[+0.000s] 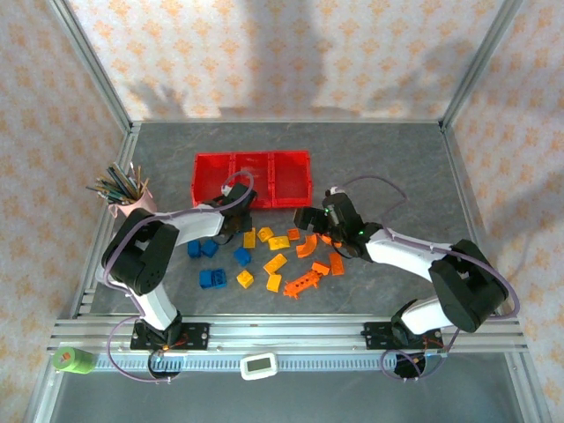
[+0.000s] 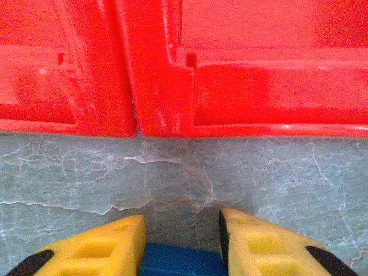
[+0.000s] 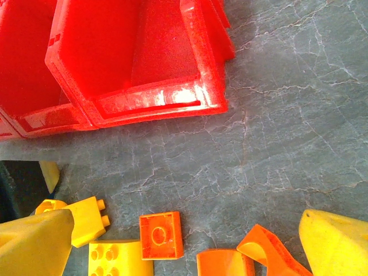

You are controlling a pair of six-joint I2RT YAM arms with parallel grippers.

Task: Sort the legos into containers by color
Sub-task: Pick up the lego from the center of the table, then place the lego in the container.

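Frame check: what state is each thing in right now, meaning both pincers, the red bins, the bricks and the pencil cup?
left pincer: shut on a blue lego, just short of the containers.
right pincer: open, over orange legos.
containers: upright, all three bins empty.
loose legos: unsorted, lying in front of the containers.
pencil cup: upright, holding pencils.

I see three joined red plastic bins (image 1: pixel 251 156) toward the table's far edge. Small plastic bricks (image 1: pixel 243 256) lie loose in front: blue ones (image 1: pixel 211 278) left, yellow ones (image 1: pixel 278 242) middle, orange ones (image 1: pixel 308 248) right. A long toothed orange piece (image 1: pixel 302 283) lies closest to the near edge. One blue brick (image 2: pixel 181 261) is pinched just before the bins.
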